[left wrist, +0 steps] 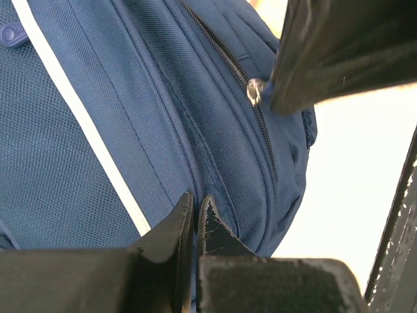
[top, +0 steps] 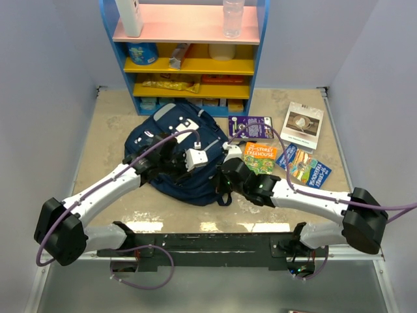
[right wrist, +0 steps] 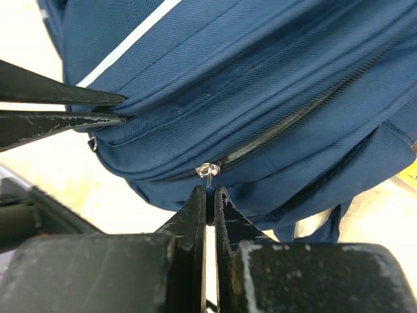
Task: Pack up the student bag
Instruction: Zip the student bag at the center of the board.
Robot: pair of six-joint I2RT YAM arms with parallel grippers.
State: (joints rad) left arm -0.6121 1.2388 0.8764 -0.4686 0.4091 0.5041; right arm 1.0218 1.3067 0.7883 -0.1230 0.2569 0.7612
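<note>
The student bag (top: pixel 176 140) lies flat in the middle of the table, navy blue with a thin light stripe (left wrist: pixel 85 117). My left gripper (top: pixel 199 171) rests on its near part and is shut, its fingertips (left wrist: pixel 194 210) pinching a fold of the bag's fabric beside a seam. My right gripper (top: pixel 225 177) is at the bag's near right edge. It is shut on the small pull (right wrist: pixel 208 190) hanging from the silver zipper slider (right wrist: pixel 208 171). The zipper (right wrist: pixel 293 124) looks closed on a short stretch on one side of the slider and parted on the other. The right fingers (left wrist: pixel 326 52) also show in the left wrist view, next to the slider (left wrist: pixel 254 91).
Books lie right of the bag: a purple one (top: pixel 251 126), a white one (top: pixel 302 124), an orange-green one (top: pixel 259 158) and a blue one (top: pixel 303 166). A blue shelf unit (top: pixel 189 59) with bottles and packets stands at the back. Walls close both sides.
</note>
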